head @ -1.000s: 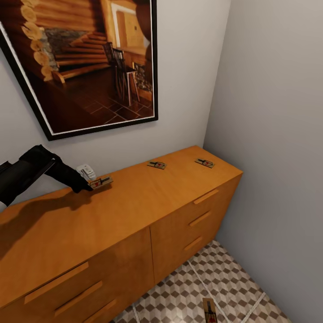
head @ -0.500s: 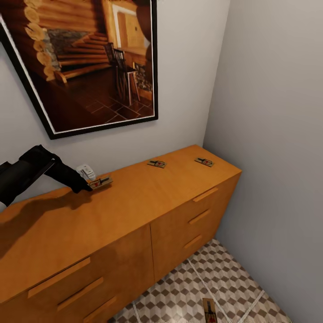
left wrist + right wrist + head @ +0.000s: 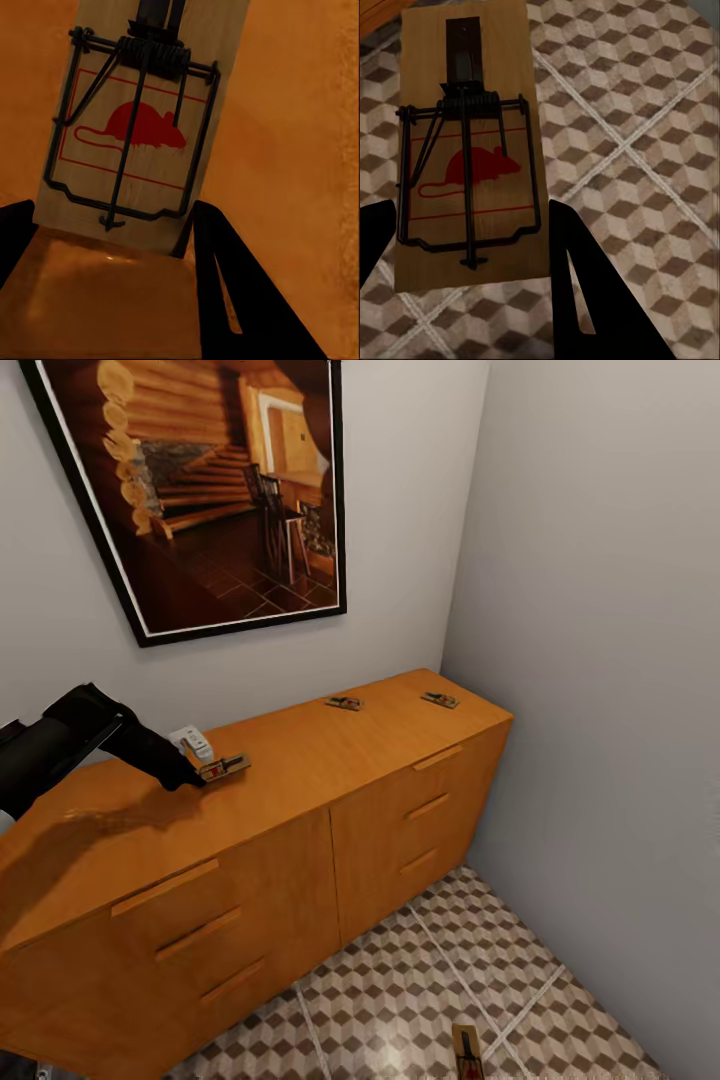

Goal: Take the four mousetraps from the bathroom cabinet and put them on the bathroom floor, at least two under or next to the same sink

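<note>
The orange-brown cabinet point(image 3: 310, 760) stands against the back wall. Two mousetraps point(image 3: 344, 703) point(image 3: 440, 700) lie on its top near the far right end. My left gripper point(image 3: 203, 773) is shut on the end of a third mousetrap point(image 3: 226, 766) just over the top; up close the mousetrap point(image 3: 142, 127) shows its red mouse print between my left gripper's point(image 3: 112, 225) black fingers. My right gripper point(image 3: 469, 225) is shut on a fourth mousetrap point(image 3: 469, 157) above the bathroom floor point(image 3: 645, 112); that mousetrap point(image 3: 467, 1050) shows at the picture's lower edge. The sink is out of view.
A large framed picture point(image 3: 220, 490) hangs above the cabinet. A small white piece at my left gripper is part of my left arm. A grey side wall point(image 3: 600, 660) closes the right. Cube-patterned floor point(image 3: 400, 1000) lies open before the drawers.
The whole head view has shifted: the cabinet now sits farther off and more of its front and the floor shows. Both grippers keep their mousetraps at the same spots in the picture.
</note>
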You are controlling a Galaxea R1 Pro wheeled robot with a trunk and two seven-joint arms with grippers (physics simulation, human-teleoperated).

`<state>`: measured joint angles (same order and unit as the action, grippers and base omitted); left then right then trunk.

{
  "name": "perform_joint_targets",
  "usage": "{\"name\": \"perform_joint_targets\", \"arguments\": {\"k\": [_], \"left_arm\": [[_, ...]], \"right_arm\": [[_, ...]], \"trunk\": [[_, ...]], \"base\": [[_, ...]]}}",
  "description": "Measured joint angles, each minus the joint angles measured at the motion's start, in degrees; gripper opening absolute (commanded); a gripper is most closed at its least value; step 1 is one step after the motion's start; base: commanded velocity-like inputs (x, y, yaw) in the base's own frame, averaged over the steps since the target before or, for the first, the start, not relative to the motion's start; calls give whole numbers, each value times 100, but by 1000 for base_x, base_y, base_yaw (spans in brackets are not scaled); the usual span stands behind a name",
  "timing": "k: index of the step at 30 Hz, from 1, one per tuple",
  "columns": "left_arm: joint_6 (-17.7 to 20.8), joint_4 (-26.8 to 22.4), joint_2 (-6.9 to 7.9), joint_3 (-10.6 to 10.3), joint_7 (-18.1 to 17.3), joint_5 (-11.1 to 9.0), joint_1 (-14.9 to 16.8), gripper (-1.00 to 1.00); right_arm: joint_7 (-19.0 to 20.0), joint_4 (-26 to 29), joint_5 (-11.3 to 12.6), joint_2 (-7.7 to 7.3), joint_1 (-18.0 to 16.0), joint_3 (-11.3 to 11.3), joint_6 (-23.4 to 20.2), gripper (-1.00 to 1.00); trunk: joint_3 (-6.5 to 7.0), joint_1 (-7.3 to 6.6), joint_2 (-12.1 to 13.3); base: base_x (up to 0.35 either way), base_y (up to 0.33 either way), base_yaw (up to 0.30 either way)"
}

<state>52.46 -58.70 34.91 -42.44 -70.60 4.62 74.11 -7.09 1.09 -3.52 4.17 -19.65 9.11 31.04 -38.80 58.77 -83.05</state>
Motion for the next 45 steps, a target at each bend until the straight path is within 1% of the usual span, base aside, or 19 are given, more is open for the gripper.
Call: {"name": "perform_joint_targets", "arguments": {"k": [28, 36, 42, 45], "left_arm": [[-1, 5, -6, -16, 8, -6, -1, -100], [-2, 41, -18, -126, 12, -6, -1, -100], [-6, 105, -22, -141, 17, -6, 0, -100], [-7, 156, -22, -167, 13, -6, 0, -100]], "right_arm": [[-1, 0, 0, -4, 0, 0, 0, -100], [-1, 0, 0, -3, 0, -1, 0, -100], [0, 0, 0, -4, 0, 1, 0, -100], [1, 0, 0, -4, 0, 0, 0, -100]], "trunk": [[0, -1, 0], [0, -1, 0], [0, -1, 0], [0, -3, 0]], "base": [[-270, -205, 0], [-268, -207, 0], [-259, -185, 0], [-94, -86, 0]]}}
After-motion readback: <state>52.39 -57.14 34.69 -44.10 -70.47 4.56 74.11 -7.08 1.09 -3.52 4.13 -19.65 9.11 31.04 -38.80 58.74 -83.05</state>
